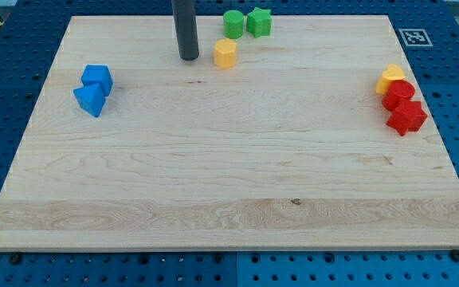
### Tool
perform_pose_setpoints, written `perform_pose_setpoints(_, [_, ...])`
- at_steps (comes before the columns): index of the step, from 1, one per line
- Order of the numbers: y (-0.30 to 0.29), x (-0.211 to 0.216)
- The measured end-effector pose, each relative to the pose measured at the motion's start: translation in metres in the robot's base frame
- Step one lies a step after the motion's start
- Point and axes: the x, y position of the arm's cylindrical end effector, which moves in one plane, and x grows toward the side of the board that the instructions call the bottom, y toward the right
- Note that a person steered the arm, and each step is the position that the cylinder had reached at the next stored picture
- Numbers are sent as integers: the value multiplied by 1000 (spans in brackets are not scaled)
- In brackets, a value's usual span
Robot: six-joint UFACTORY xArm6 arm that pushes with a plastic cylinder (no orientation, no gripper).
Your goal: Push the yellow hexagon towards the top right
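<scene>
The yellow hexagon (225,53) sits near the top middle of the wooden board (229,183). My tip (188,57) rests on the board just to the hexagon's left, a small gap apart, at about the same height in the view. The dark rod rises straight up out of the view's top. A green cylinder (233,23) and a green star-like block (259,21) stand just above the hexagon, toward its right.
A blue cube (98,78) and a blue triangular block (90,100) touch at the left. At the right edge a yellow heart-like block (390,78), a red cylinder (398,94) and a red star-like block (406,116) cluster together.
</scene>
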Motion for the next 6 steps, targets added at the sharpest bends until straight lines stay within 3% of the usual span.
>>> perform_pose_setpoints(6, [143, 2])
